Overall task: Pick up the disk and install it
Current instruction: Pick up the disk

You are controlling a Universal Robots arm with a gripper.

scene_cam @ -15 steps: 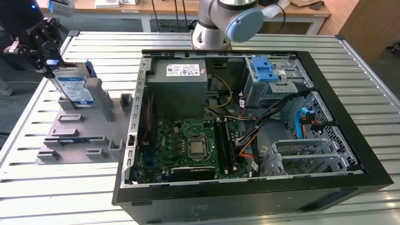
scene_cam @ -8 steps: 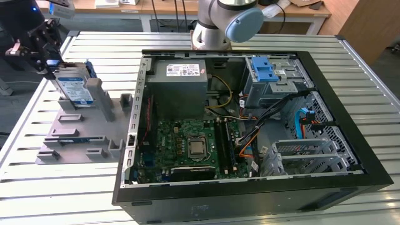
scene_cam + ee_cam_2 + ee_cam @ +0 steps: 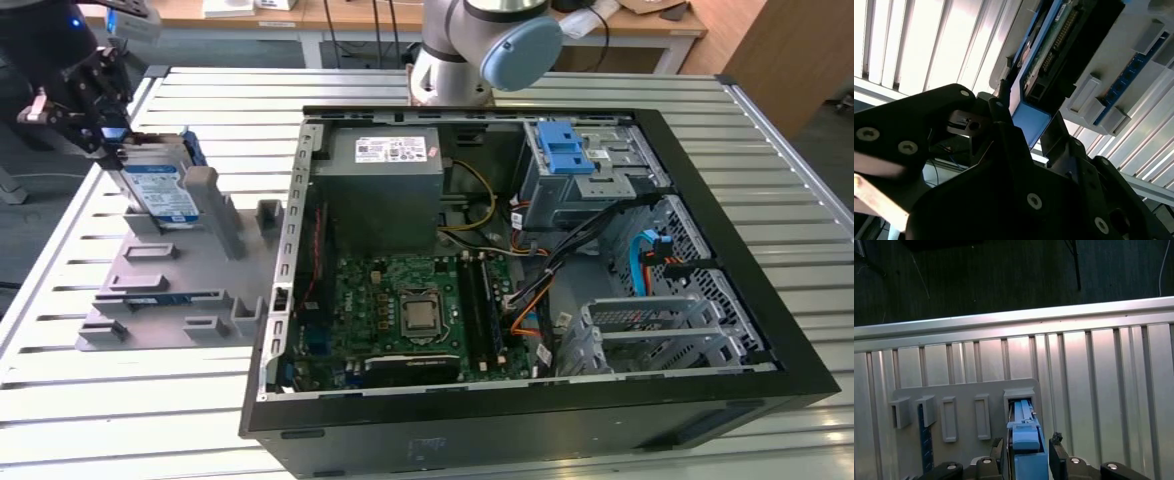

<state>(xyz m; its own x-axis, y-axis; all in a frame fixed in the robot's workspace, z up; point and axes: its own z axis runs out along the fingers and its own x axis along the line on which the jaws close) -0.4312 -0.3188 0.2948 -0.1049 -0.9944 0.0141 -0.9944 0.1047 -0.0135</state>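
Note:
The disk stands on edge in a slot of the grey holder at the exterior view's left, on the slatted metal table. Its label and blue side rails show. My gripper is at the disk's top end, open, with one finger on each side of it. In the first wrist view the blue rail of the disk runs from the holder's slot up between the fingers, with thin gaps on both sides. In the second wrist view the disk's blue end sits between the dark jaws of the gripper.
An open black computer case lies flat in the middle of the table. Inside are a grey power-supply box, a green motherboard, loose cables, and a metal drive cage with a blue latch. The arm's base stands behind the case.

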